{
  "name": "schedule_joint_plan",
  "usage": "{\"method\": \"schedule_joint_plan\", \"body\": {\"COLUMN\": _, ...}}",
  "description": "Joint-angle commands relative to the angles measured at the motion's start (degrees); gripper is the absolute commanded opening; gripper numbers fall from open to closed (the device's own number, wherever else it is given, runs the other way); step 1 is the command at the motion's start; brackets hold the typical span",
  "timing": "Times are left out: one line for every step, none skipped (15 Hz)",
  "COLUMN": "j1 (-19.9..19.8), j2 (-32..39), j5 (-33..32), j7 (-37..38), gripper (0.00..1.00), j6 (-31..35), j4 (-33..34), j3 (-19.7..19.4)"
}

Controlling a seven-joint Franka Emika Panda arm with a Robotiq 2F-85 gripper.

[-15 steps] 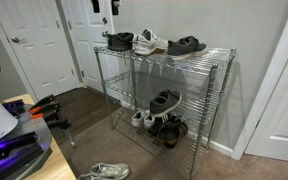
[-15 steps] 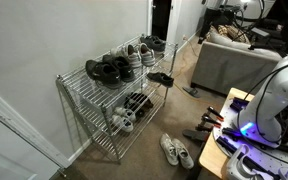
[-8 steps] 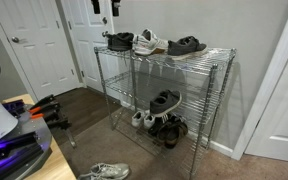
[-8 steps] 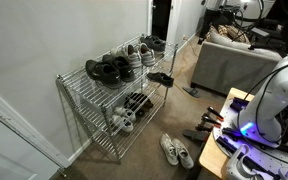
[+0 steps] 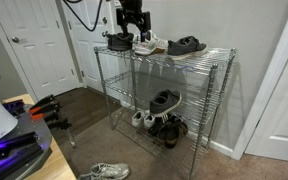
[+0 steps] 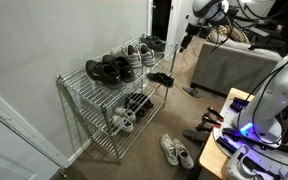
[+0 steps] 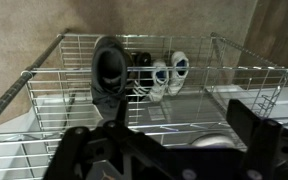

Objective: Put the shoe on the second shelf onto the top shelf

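Note:
The shoe (image 5: 165, 100), a dark bulky sneaker with a pale lining, lies on the second shelf (image 5: 191, 113) of the chrome wire rack. It also shows in an exterior view (image 6: 161, 78), sticking out past the shelf edge. In the wrist view it (image 7: 109, 72) is seen from above through the wire grid. The top shelf (image 5: 187, 63) carries several other shoes. My gripper (image 5: 134, 30) hangs just in front of the left part of the top shelf, well above the shoe. It is open and empty (image 7: 169, 140), with its jaws wide apart.
On the top shelf lie black shoes (image 5: 119, 41), a white-grey sneaker (image 5: 150, 43) and more black shoes (image 5: 187, 45). White sneakers (image 7: 167, 74) and dark shoes sit on the lowest tier. A pair of sneakers (image 6: 174, 151) lies on the carpet. A couch (image 6: 234, 65) stands nearby.
My arm has swung into both exterior views, and the gripper now hangs in front of the top shelf. The shoes have not moved.

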Motion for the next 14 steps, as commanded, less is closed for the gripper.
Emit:
{"method": "schedule_joint_plan", "body": {"j1": -4.71, "j2": 14.90, "j5": 8.84, "j7": -8.84, "gripper": 1.00, "j6": 5.99, "j4": 10.65, "j3": 4.54}}
{"method": "schedule_joint_plan", "body": {"j1": -6.69, "j2": 18.63, "j5": 10.38, "j7": -9.90, "gripper": 1.00, "j6": 6.66, "j4": 13.91, "j3": 6.36}}
{"method": "schedule_joint_plan", "body": {"j1": -8.93, "j2": 22.20, "j5": 11.37, "j7": -9.69, "gripper": 1.00, "j6": 4.15, "j4": 18.20, "j3": 8.17}}
{"method": "schedule_joint_plan", "body": {"j1": -11.03, "j2": 25.28, "j5": 11.28, "j7": -9.23, "gripper": 1.00, "j6": 3.00, "j4": 21.82, "j3": 9.93}}
{"method": "schedule_joint_plan", "body": {"j1": -13.26, "j2": 26.51, "j5": 9.35, "j7": -8.10, "gripper": 1.00, "j6": -4.87, "j4": 25.38, "j3": 11.29}}
{"method": "schedule_joint_plan", "body": {"j1": -12.27, "j2": 21.81, "j5": 7.53, "j7": -5.91, "gripper": 1.00, "j6": 3.27, "j4": 17.64, "j3": 12.02}}
{"method": "schedule_joint_plan", "body": {"j1": -13.73, "j2": 24.49, "j5": 7.59, "j7": -5.98, "gripper": 1.00, "j6": -0.15, "j4": 21.16, "j3": 12.94}}
{"method": "schedule_joint_plan", "body": {"j1": -14.58, "j2": 26.12, "j5": 7.55, "j7": -5.97, "gripper": 1.00, "j6": -1.99, "j4": 23.51, "j3": 13.33}}
{"method": "schedule_joint_plan", "body": {"j1": -15.08, "j2": 26.91, "j5": 7.56, "j7": -5.99, "gripper": 1.00, "j6": -2.79, "j4": 24.79, "j3": 13.49}}
{"method": "schedule_joint_plan", "body": {"j1": -15.23, "j2": 27.09, "j5": 7.57, "j7": -6.00, "gripper": 1.00, "j6": -3.19, "j4": 25.30, "j3": 13.53}}
{"method": "schedule_joint_plan", "body": {"j1": -15.21, "j2": 27.06, "j5": 7.58, "j7": -6.01, "gripper": 1.00, "j6": -3.35, "j4": 25.46, "j3": 13.56}}
{"method": "schedule_joint_plan", "body": {"j1": -15.19, "j2": 27.03, "j5": 7.60, "j7": -6.02, "gripper": 1.00, "j6": -3.42, "j4": 25.52, "j3": 13.63}}
{"method": "schedule_joint_plan", "body": {"j1": -15.18, "j2": 27.04, "j5": 7.61, "j7": -6.03, "gripper": 1.00, "j6": -3.43, "j4": 25.54, "j3": 13.70}}
{"method": "schedule_joint_plan", "body": {"j1": -15.17, "j2": 27.03, "j5": 7.61, "j7": -6.03, "gripper": 1.00, "j6": -3.43, "j4": 25.54, "j3": 13.73}}
